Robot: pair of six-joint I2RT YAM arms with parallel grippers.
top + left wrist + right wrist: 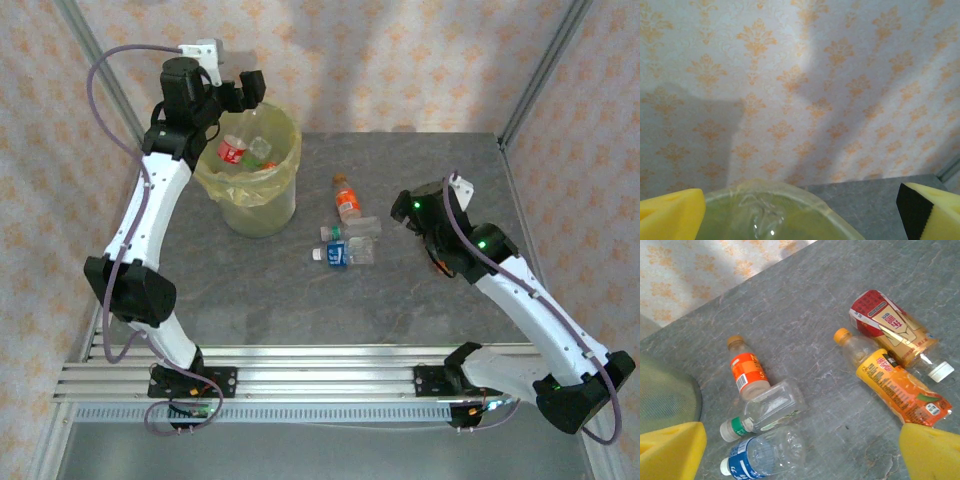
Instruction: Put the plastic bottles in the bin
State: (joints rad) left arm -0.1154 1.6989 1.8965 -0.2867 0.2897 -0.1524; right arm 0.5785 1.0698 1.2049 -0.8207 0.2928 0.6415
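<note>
The bin (pixel 262 205) stands at the far left of the table (pixel 400 310), and at least 2 bottles (pixel 233 151) lie in its bag-lined mouth. The left gripper (pixel 240 95) hangs over that mouth, jaws spread wide with nothing between them. The right gripper (pixel 802 450) hovers above the loose bottles near the middle of the table, also wide apart and empty.

5 bottles lie on their sides below it. The yellow-labelled bottle (pixel 895 385) is the longest, crushed flat and touching the red-labelled bottle (pixel 892 325) beside it. Well apart from these, a clear bottle (pixel 771 409) with a green cap touches the blue-labelled bottle (pixel 762 456) and the small orange-labelled bottle (pixel 747 371).

All look empty, so probably very light. Their thin walls should give under a squeeze, and the smooth round bodies may roll or slip out of a pinch. The best hold is likely across the middle of the body, on the label, with the jaws crossing the long axis. The crushed ones offer flatter faces. Lifting 1 from the touching group of 3 may nudge its neighbours.
</note>
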